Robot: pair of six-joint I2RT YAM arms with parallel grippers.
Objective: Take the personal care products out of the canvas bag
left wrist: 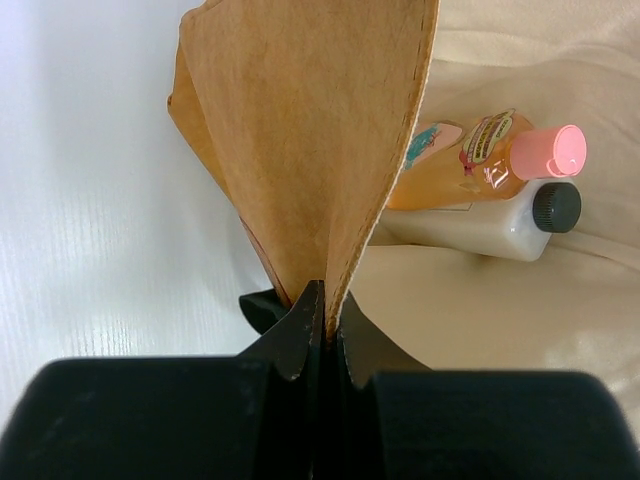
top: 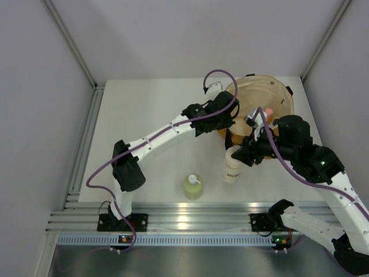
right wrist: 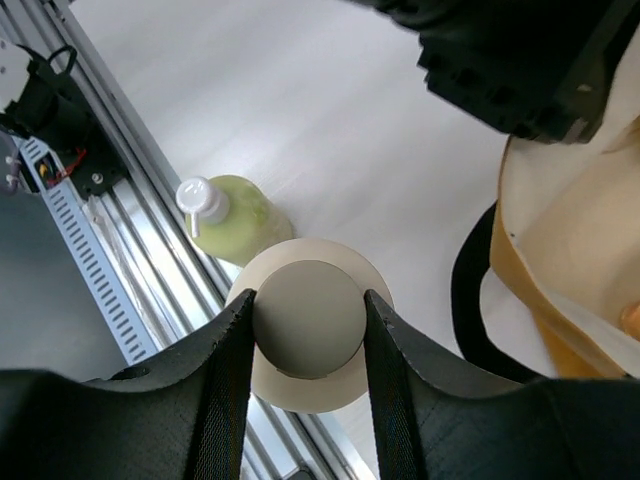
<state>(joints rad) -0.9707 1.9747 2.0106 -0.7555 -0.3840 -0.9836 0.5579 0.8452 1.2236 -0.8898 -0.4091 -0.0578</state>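
Right hand (right wrist: 308, 298) grips cream jar (right wrist: 305, 390); left hand (left wrist: 322, 305) pinches canvas bag (left wrist: 310, 130).

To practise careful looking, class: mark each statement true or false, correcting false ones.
1. The left gripper pinches the rim of the canvas bag. True.
2. The orange bottle lies on the table. False: it lies inside the bag.
3. The right gripper grips the cream jar. True.
4. The yellow-green bottle is inside the bag. False: it stands on the table.
5. The black-capped bottle lies beside the orange bottle. True.
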